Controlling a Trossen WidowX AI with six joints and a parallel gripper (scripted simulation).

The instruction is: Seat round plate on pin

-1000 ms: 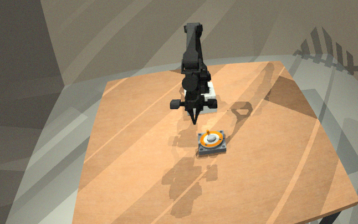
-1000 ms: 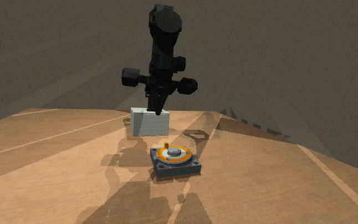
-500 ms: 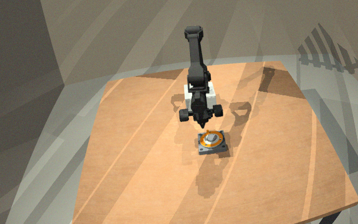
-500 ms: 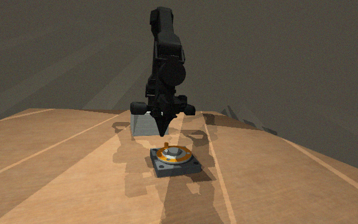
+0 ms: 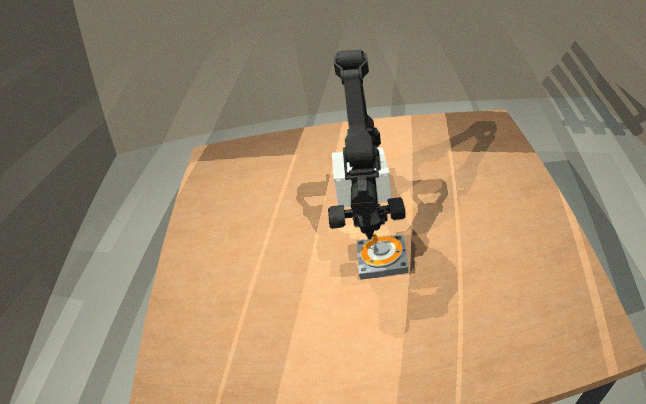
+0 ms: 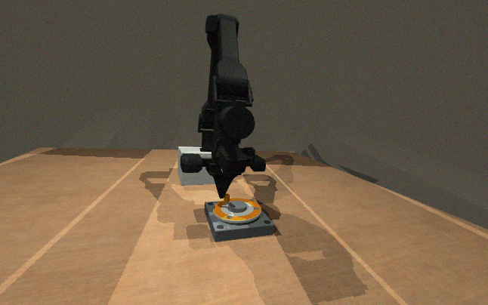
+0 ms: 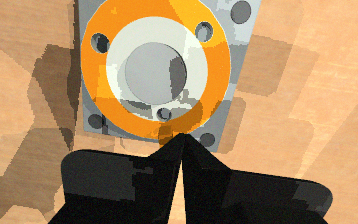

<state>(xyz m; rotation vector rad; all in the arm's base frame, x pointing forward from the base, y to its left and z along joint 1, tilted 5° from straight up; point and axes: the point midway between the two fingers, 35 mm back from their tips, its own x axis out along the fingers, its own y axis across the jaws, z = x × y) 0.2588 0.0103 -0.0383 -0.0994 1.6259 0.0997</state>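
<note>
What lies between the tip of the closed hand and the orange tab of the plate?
Nothing. In the wrist view the shut hand points at the orange tab of the plate; whether they touch is unclear.

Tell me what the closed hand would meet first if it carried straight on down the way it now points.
Most likely the small upright orange tab on the round orange-and-white plate. The shut, empty hand points down with its tip right beside or just above that tab; whether they already touch cannot be told.

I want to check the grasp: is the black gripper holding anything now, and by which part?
Nothing is held. The black gripper is shut with no object between its fingers; its tip is at the small orange tab of the round orange-and-white plate.
</note>
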